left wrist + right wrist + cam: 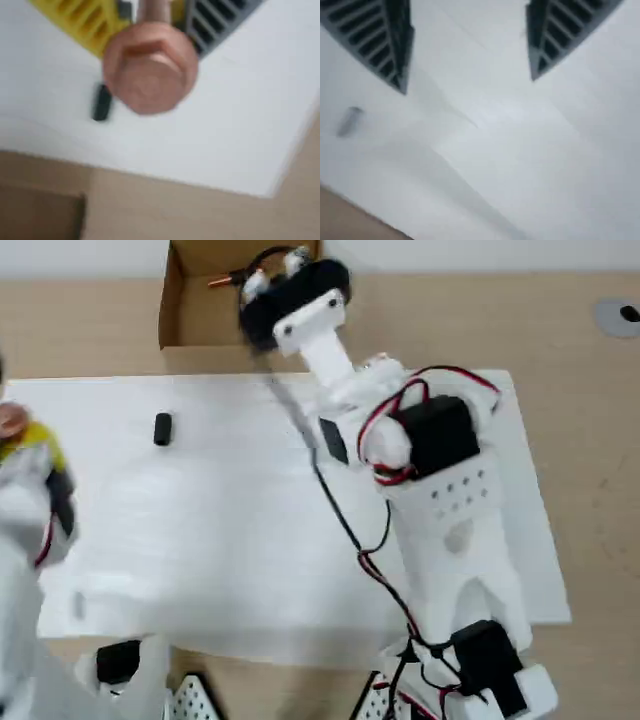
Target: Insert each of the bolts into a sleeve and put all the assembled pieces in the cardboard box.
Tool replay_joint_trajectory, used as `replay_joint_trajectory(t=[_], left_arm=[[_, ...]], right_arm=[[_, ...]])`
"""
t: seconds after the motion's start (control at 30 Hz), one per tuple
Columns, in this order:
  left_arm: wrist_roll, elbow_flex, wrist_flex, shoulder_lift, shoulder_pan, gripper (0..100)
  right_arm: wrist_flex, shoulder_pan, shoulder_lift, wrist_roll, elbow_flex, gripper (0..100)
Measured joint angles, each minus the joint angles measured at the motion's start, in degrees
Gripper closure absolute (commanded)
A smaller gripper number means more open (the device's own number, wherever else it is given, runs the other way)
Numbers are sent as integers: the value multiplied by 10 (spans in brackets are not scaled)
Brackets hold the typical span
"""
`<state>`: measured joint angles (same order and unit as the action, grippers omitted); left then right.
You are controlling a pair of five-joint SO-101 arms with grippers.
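My left gripper (150, 45) is shut on a copper bolt (150, 70), held head-up between a yellow finger (82, 22) and a grey one. In the high view this gripper (15, 435) and its bolt (10, 420) sit at the left edge of the white sheet. A black sleeve (163, 428) lies on the sheet, away from it; the left wrist view has this sleeve (101, 102) beyond the bolt. My right gripper (467, 82) is open with nothing between its fingers. The other arm's black head (295, 295) is at the cardboard box (175, 310), beside a copper-tipped piece (222, 281) inside.
A white sheet (220, 540) covers the middle of the wooden table. The right arm's white body and wires (430, 470) cross the sheet's right half. A small grey blurred shape (350, 120) lies on the sheet. The box corner (40, 215) is past the sheet's edge.
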<state>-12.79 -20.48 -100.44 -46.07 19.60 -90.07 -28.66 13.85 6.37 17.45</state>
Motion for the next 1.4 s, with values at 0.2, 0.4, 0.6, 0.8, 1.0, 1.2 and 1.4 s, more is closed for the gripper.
replay_joint_trajectory(t=[0.2, 0.4, 0.6, 0.8, 1.0, 1.2, 1.4], left_arm=[[-21, 63, 0, -92, 69, 989], [-21, 125, 14, -211, 118, 989], [-21, 220, 87, -345, 121, 991], [-21, 354, 164, -485, 121, 991], [-21, 451, 206, -582, 122, 993], [28, 473, 208, -582, 122, 993], [55, 514, 208, -582, 122, 993]], right_arm=[[176, -47, -78, 209, -52, 799], [258, -104, -253, 223, -5, 757], [226, -141, -436, 200, 194, 754], [127, -181, -586, 199, 409, 754], [35, -222, -670, 199, 559, 754], [-26, -237, -695, 207, 616, 754], [-37, -239, -695, 211, 617, 753]])
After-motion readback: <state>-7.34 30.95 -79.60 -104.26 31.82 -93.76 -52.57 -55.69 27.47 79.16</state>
